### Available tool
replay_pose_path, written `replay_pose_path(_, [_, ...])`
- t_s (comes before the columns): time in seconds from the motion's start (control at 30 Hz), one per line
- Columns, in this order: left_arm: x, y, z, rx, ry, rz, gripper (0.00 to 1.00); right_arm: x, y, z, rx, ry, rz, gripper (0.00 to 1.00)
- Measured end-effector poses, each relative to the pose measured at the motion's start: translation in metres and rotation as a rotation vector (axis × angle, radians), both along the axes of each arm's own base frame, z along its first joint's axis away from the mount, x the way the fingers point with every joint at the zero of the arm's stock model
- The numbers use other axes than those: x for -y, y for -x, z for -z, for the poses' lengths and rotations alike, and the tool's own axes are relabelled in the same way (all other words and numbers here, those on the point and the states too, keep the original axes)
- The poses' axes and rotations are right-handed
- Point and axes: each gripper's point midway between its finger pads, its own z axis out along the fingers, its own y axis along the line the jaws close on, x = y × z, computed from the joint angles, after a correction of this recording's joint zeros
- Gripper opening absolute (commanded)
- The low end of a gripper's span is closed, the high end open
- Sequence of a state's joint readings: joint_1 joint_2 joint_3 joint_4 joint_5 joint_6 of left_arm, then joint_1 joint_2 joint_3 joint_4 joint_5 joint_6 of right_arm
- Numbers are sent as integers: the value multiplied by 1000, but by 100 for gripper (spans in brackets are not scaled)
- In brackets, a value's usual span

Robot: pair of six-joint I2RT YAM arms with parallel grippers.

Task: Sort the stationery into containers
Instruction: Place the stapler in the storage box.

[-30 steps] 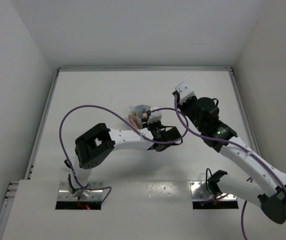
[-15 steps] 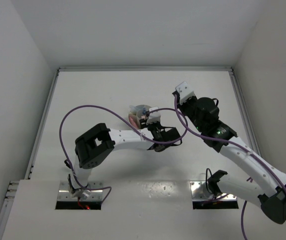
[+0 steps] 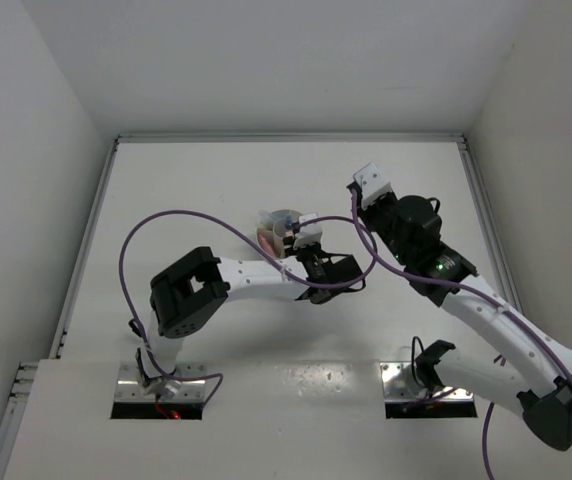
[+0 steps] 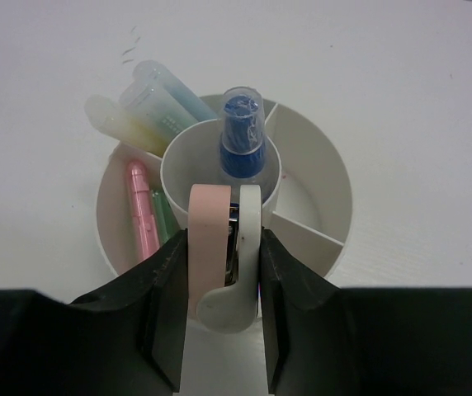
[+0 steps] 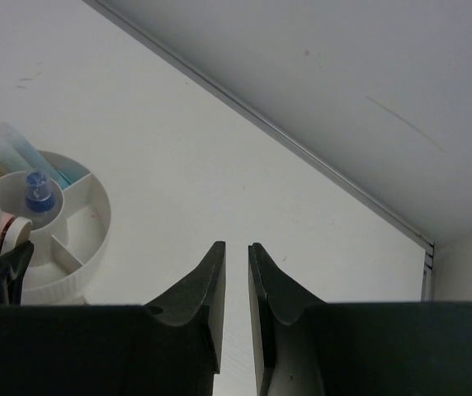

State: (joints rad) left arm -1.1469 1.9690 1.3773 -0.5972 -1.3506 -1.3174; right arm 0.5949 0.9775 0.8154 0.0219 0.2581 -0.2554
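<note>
- Your left gripper (image 4: 223, 247) has its two black fingers pressed against the sides of a pink-and-white piece (image 4: 211, 247). It is closed on it, with no gap showing on either side.
- That piece stands upright between the fingers, over the near rim of the tub (image 4: 306, 161) and just in front of the centre cup (image 4: 178, 169). Whether it touches the cup wall, you cannot tell from the wrist view.
- In the centre cup a blue-capped piece (image 4: 241, 136) stands upright, just beyond the held piece.
- The compartment on the left holds a pink pen (image 4: 139, 216) and a green piece (image 4: 163, 219) side by side.
- The far-left compartment holds a yellow tube (image 4: 112, 120) and a pale blue-green tube (image 4: 166, 95), both leaning out over the rim.
- The tub sits on the white table (image 4: 401, 91) (in the overhead view it lies near the middle, with the left arm reaching to it from the near side).
- Your right gripper (image 5: 236, 260) has its jaws nearly together — only a thin slit between them — and nothing in them.
- From the right wrist camera the tub lies low and to the left, well apart from those fingers.
</note>
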Motion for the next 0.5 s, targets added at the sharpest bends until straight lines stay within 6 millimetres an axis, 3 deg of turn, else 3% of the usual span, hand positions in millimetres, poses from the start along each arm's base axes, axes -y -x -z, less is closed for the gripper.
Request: replay_pose_path(0.5, [9, 9, -17, 75, -38, 14, 0, 0, 0, -1, 3, -2, 0, 17])
